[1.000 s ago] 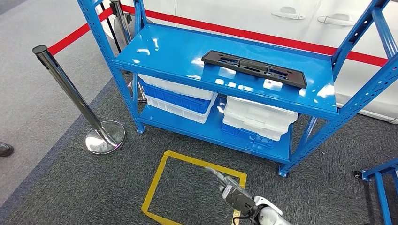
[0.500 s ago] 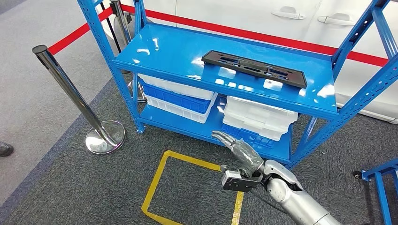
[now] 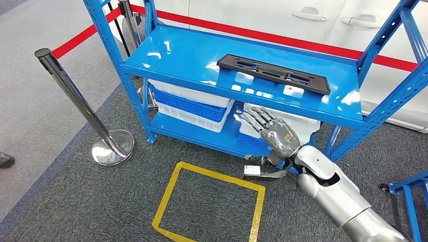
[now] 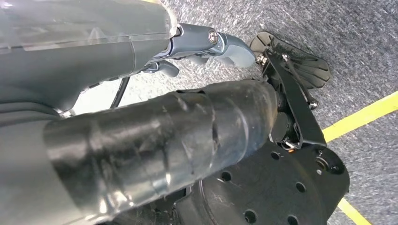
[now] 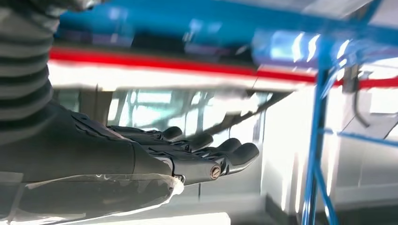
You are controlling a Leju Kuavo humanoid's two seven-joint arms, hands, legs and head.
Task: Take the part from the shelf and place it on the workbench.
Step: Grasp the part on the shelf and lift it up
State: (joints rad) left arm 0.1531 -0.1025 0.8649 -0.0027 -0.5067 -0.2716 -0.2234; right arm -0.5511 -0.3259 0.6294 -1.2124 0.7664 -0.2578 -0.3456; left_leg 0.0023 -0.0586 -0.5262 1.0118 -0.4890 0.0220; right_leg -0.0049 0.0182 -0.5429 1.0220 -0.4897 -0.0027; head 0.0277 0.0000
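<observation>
A long black part (image 3: 273,73) lies flat on the top level of a blue shelf (image 3: 192,50), towards its right side. The robot's right hand (image 3: 272,132) is raised in front of the shelf's front edge, below the part and apart from it, fingers (image 5: 225,152) stretched out straight and holding nothing. The left hand (image 4: 206,44) hangs over grey carpet (image 3: 202,212); it is open. White and blue bins (image 3: 192,103) sit on the lower level.

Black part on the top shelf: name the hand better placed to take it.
Right. The right hand is raised, fingers apart, just below the shelf edge under the black part. The left hand hangs low near the floor.
</observation>
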